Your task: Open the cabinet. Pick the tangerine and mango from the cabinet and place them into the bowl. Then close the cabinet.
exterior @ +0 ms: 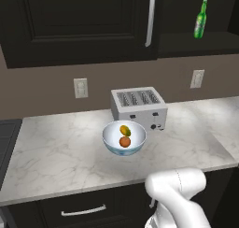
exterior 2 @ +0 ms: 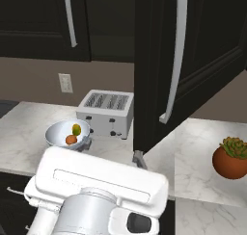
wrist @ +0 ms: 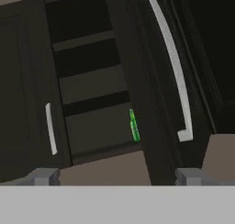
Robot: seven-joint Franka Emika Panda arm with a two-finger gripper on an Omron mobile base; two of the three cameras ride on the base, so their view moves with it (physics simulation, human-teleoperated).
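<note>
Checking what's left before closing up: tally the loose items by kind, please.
Fruit: 2, tangerine and mango, both in the bowl
Bowl: 1
Toaster: 1
Green bottle: 1
Potted plant: 1
Total: 6

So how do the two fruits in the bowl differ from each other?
The tangerine is round and plain orange; the mango is oval and yellow-green with an orange blush. The tangerine lies at the nearer side of the bowl, the mango toward the toaster. Both are small and lie together in the bowl.
</note>
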